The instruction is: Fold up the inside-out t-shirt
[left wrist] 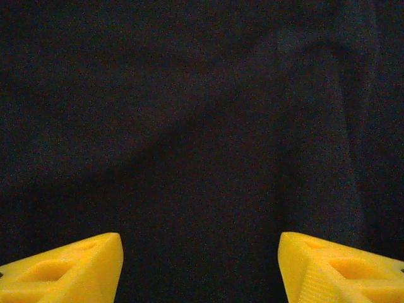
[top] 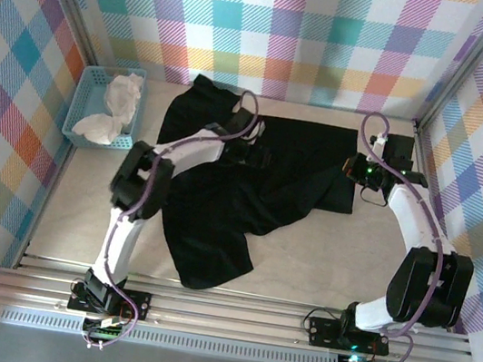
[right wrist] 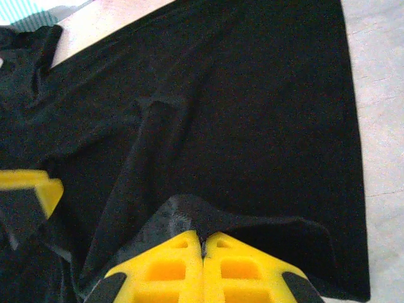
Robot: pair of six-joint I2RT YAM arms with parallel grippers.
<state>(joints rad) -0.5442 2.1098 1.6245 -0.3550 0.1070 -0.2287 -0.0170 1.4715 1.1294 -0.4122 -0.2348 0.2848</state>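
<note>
The black t-shirt (top: 249,191) lies rumpled across the middle of the table, with one lobe reaching toward the near edge. No print shows on its plain black upper surface. My left gripper (top: 260,154) hovers over the shirt's upper middle. In the left wrist view its yellow fingers (left wrist: 76,271) stand wide apart, open, with dark cloth (left wrist: 202,126) beneath the left gripper (left wrist: 199,268). My right gripper (top: 359,177) is at the shirt's right edge. The right gripper (right wrist: 203,238) is shut on a raised fold of the t-shirt (right wrist: 240,113).
A light-blue basket (top: 84,101) holding white cloth (top: 117,104) stands at the far left. Bare pale table (top: 321,258) lies to the right and near side of the shirt. Checked walls close in the back and both sides. A yellow fingertip (right wrist: 28,186) shows at left in the right wrist view.
</note>
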